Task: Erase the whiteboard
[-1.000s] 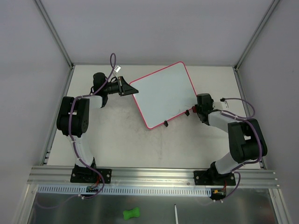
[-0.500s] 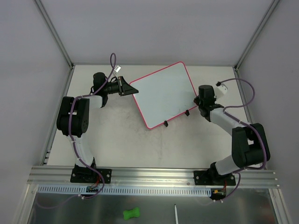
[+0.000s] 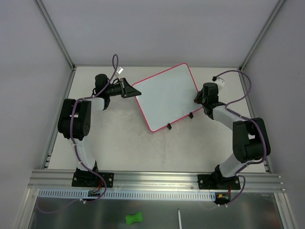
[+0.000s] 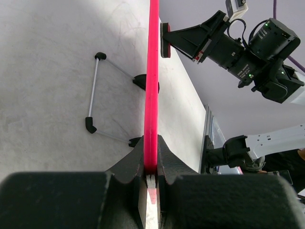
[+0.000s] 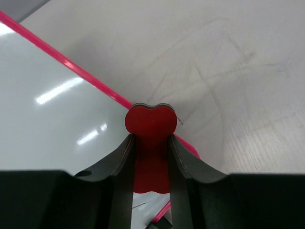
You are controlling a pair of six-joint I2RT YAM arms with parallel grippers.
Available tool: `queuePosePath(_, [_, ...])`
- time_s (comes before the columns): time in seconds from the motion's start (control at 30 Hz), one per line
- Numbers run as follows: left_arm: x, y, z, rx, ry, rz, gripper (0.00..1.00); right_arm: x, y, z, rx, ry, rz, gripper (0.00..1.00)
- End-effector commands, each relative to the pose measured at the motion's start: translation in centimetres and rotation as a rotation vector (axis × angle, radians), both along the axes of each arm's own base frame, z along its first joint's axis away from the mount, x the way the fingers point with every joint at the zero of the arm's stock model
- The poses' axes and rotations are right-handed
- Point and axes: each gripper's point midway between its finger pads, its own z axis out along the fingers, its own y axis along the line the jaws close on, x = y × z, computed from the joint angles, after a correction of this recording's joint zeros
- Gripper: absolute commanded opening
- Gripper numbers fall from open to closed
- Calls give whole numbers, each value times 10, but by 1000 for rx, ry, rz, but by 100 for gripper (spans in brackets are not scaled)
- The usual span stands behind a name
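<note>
Centrally, on scuffed pale worktop (image 3: 119, 143) between grey walls (image 3: 152, 28): whiteboard (image 3: 167, 98), pink-framed; left claw (image 4: 151, 160) clenched on its edge, right claw (image 5: 151, 143) grasping red eraser (image 5: 151, 120).

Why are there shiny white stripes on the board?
Right wrist view: the stripes are light bouncing off the glossy whiteboard; the right gripper, close up, looks dark and blurry, the eraser sharper. Left wrist view: the left gripper is blurry too. Top view: even light, soft shadows, no glare.
</note>
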Motion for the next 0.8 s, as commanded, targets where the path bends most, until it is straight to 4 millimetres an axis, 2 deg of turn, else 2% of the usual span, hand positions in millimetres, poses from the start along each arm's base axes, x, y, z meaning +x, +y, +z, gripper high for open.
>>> queuePosePath(0.0, [-10,-2,7,12,-37,-47,0,10,-8,0,112,-47,-13,0])
queuePosePath(0.23, [-11,-2,6,12,-37,-49,0,-1,-13,-34,242,33,-51,0])
queuePosePath(0.3, [-10,-2,7,13,-41,-49,0,-6,-7,-41,274,56,-34,0])
queuePosePath(0.6, [-10,-2,6,15,-37,-48,0,-19,2,-49,300,78,-25,0])
queuePosePath(0.77, [-11,-3,6,15,-38,-51,0,-41,8,-60,319,93,-55,0])
